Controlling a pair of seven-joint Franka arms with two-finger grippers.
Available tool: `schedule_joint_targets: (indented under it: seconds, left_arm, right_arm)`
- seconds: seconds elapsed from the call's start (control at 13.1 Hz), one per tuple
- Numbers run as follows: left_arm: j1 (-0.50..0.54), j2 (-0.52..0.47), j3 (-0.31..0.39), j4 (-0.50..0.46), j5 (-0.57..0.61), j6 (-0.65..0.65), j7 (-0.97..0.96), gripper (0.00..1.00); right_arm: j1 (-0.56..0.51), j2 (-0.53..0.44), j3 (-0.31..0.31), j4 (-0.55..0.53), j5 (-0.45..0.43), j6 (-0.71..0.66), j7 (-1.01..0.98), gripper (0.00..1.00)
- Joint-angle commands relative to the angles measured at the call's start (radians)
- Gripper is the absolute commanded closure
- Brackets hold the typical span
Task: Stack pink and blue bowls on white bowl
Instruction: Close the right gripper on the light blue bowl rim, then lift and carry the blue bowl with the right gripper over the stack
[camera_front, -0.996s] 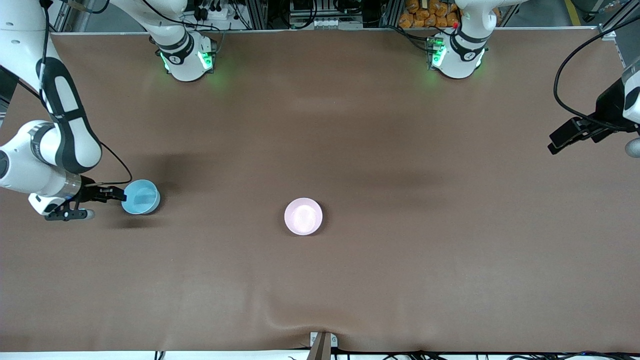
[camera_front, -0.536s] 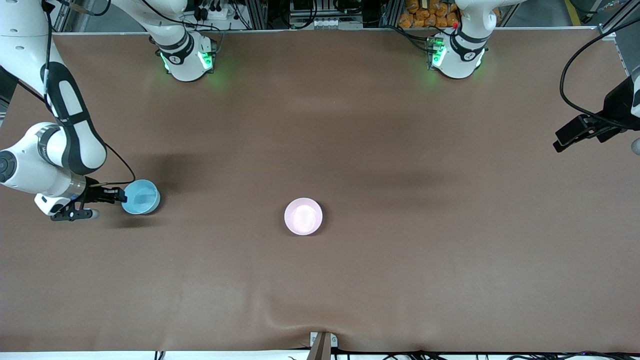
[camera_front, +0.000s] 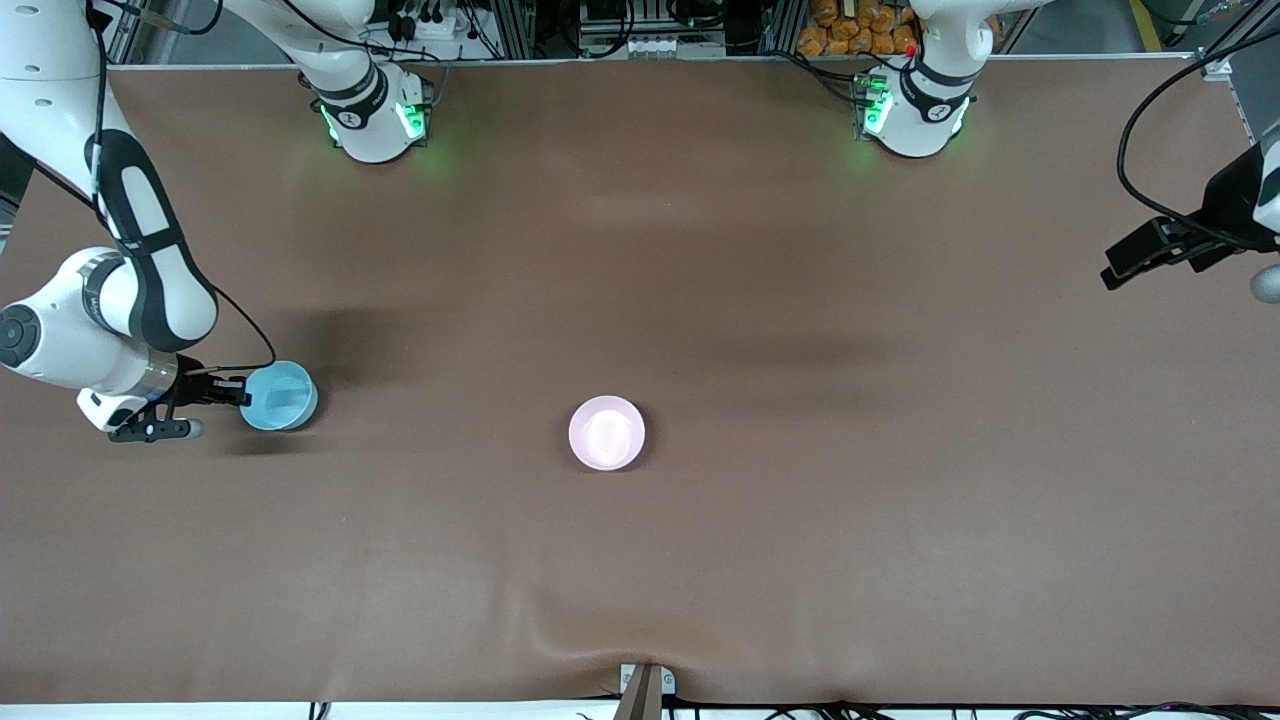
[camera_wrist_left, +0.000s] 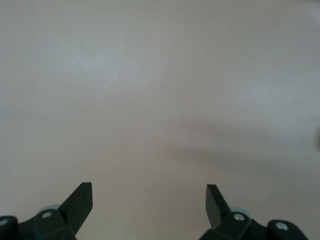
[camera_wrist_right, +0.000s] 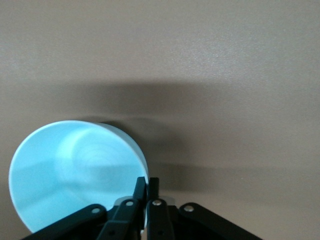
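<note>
Right gripper (camera_front: 243, 393): we're clamping the blue bowl's (camera_front: 279, 396) rim.
Left gripper (camera_wrist_left: 149, 201): waiting open.
Tip: we're not yet lifting toward the pink bowl (camera_front: 607, 433).

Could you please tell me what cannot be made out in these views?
- White bowl: none visible; whether one sits beneath the pink bowl is hidden from above in the front view.
- Left gripper: the front view's edge cuts off its arm.
- Blue bowl: the right gripper covers the pinched rim.
</note>
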Motion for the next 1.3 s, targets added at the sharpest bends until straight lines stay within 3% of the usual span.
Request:
schedule_joint_targets:
  seconds: [0.0, 0.31, 0.54, 0.92, 1.23]
  left_arm:
    - [0.008, -0.018, -0.014, -0.006, -0.038, -0.034, 0.071, 0.00]
    - [0.003, -0.021, -0.015, -0.022, -0.054, -0.038, 0.071, 0.00]
    - [0.005, -0.023, -0.015, -0.027, -0.054, -0.038, 0.074, 0.00]
    - [0.008, -0.026, -0.015, -0.036, -0.046, -0.038, 0.076, 0.00]
    - [0.012, -0.026, -0.012, -0.033, -0.044, -0.031, 0.076, 0.00]
  right_arm:
    - [0.016, -0.022, 0.012, -0.010, 0.025, -0.013, -0.025, 1.00]
    - [0.045, -0.051, 0.012, 0.102, 0.120, -0.247, 0.017, 1.00]
    - [0.146, -0.069, 0.015, 0.194, 0.135, -0.393, 0.240, 1.00]
    - [0.380, -0.057, 0.033, 0.366, 0.146, -0.439, 0.699, 1.00]
    - [0.552, 0.045, 0.032, 0.502, 0.168, -0.429, 0.984, 1.00]
